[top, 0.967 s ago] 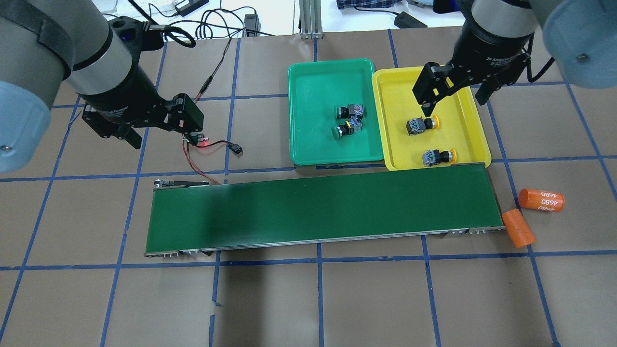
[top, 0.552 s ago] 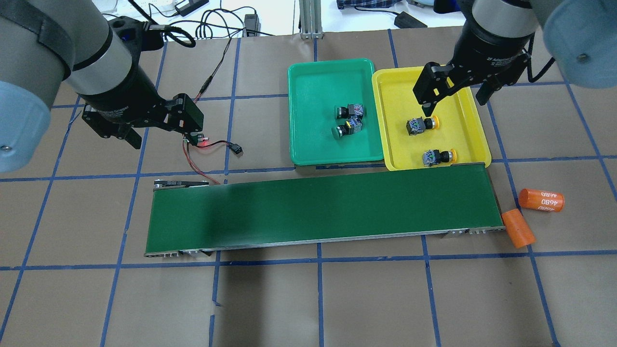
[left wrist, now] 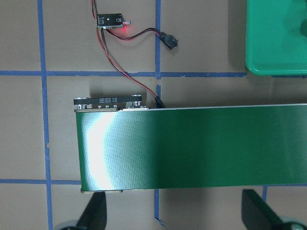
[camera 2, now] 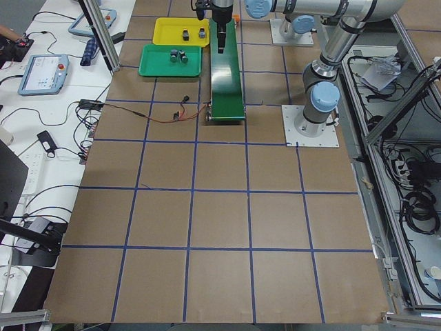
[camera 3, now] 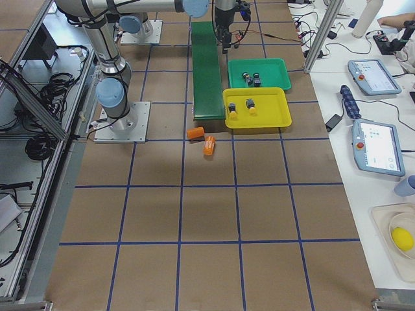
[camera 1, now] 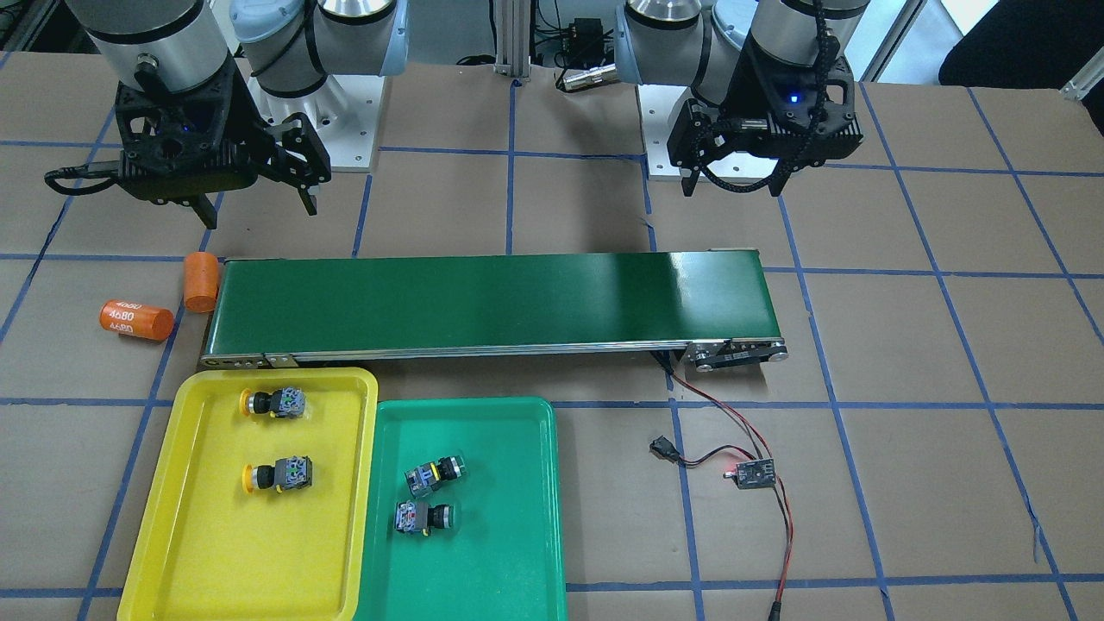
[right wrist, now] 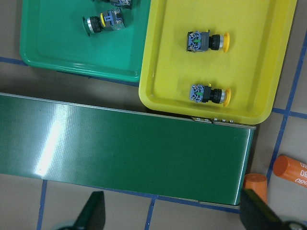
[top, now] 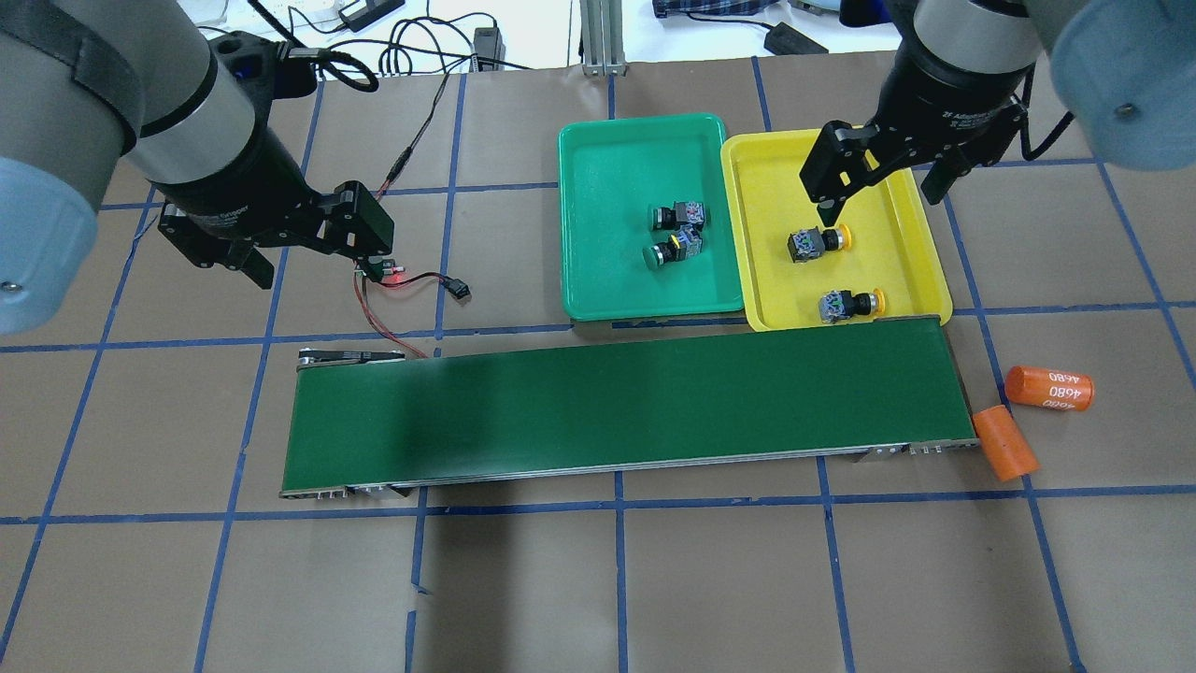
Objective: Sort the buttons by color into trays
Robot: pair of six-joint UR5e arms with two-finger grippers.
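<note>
Two yellow-capped buttons lie on their sides in the yellow tray. Two green-capped buttons lie in the green tray beside it. The wrist view shows both yellow buttons and one green button. My right gripper is open and empty, held high near the belt's right end, touching nothing. My left gripper is open and empty, high near the belt's left end. Both show in the front view: right, left.
A long dark-green conveyor belt lies in front of both trays. Two orange cylinders lie off its right end, one printed 4680. A small circuit board with a red light and loose wires lie off the belt's left end.
</note>
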